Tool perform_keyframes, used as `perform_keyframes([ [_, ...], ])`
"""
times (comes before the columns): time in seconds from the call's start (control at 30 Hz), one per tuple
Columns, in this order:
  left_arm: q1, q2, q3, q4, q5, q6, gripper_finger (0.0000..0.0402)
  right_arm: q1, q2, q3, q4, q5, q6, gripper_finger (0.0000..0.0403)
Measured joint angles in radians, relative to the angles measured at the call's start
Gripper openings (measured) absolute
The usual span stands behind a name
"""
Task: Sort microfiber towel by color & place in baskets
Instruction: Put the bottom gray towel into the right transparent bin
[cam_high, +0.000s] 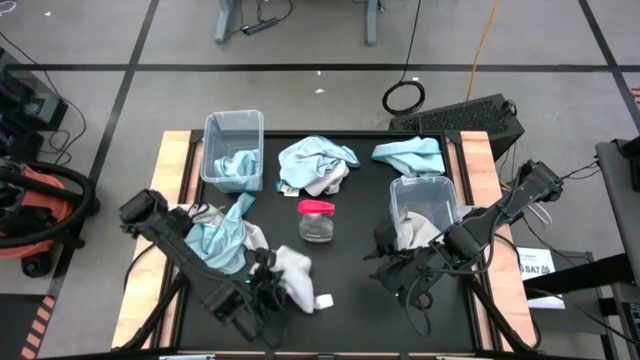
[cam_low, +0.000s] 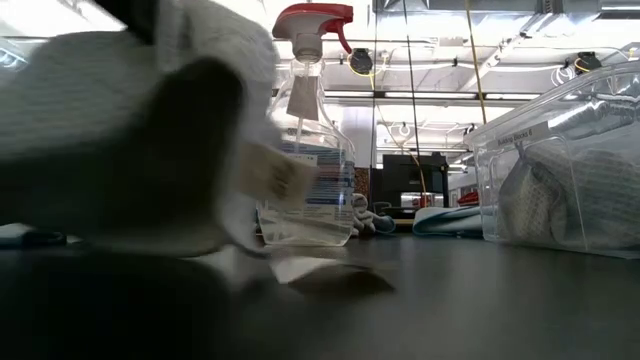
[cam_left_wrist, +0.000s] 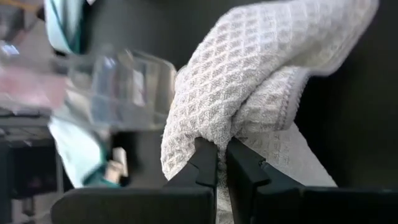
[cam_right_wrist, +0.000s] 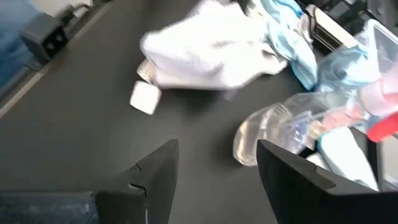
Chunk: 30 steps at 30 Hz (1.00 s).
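1. High view: the left gripper sits low in the frame, left of centre, with its fingers clamped on a white waffle-weave towel held above the black table.
2. Left wrist view confirms the grip: the two dark fingers stand nearly together, pinching a fold of the white towel.
3. High view: the right gripper is right of centre in the lower half, just beside the right basket; in the right wrist view its fingers stand well apart with nothing between them.
4. The right basket holds a grey-white towel; the left basket, at upper left of the table, holds a light blue towel.
5. A blue towel lies on the table behind the left arm, left of centre.
6. A heap of blue and grey towels lies at the table's upper middle, and another blue towel lies to its right, above the right basket.
7. A clear spray bottle with a pink-red top is at the table's centre, between the two grippers.
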Motion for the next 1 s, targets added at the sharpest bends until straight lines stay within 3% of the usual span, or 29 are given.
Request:
perform_keyframes([
  [0.23,0.065,0.0,0.041,0.102,-0.057,0.202,0.0016,0.0,0.0,0.0,0.039,-0.059,0.003,0.0208],
  [0.63,0.133,-0.002,0.082,0.384,-0.109,0.561,0.0015,-0.001,0.004,0.0,0.081,-0.061,0.007,0.021],
  [0.83,0.16,-0.002,0.082,0.556,-0.11,0.737,0.0015,-0.003,0.05,0.0,0.125,-0.05,-0.012,0.0235],
  [1.0,0.177,-0.002,0.082,0.66,-0.107,0.857,0.0015,-0.003,0.098,0.0,0.13,0.021,-0.034,0.0272],
])
